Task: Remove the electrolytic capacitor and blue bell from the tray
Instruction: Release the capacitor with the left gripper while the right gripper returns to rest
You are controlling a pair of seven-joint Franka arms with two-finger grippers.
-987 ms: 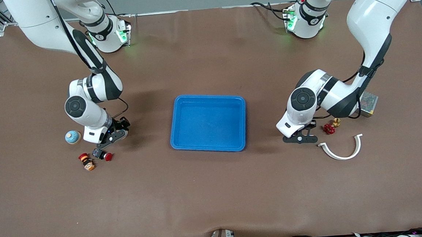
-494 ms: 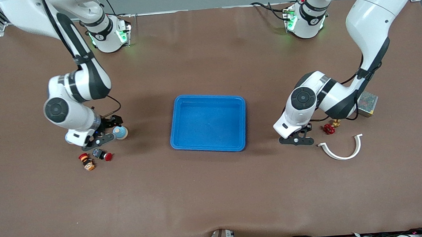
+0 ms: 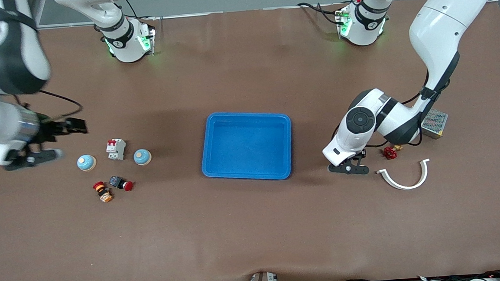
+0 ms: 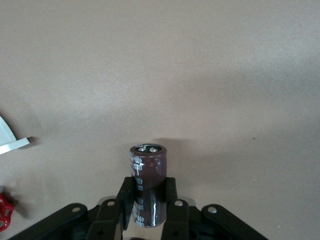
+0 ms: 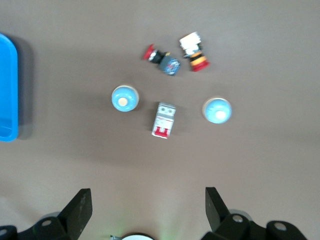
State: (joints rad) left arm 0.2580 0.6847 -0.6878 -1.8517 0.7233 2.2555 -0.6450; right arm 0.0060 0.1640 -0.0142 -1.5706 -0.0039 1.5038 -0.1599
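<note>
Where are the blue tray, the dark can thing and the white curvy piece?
Tray [image 3: 211,160], front view, its rim.
Capacitor [image 4: 148,172], left wrist view, its side.
White clamp [image 3: 424,174], front view, its curved band.

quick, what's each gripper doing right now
left gripper: shut on the dark brown cylindrical capacitor
right gripper: open, holding nothing

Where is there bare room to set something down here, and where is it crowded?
The blue tray holds nothing. Bare mat lies between it and the nearer bell. Crowded: the two bells, breaker and push buttons; also the red valve, white clamp and left gripper.
</note>
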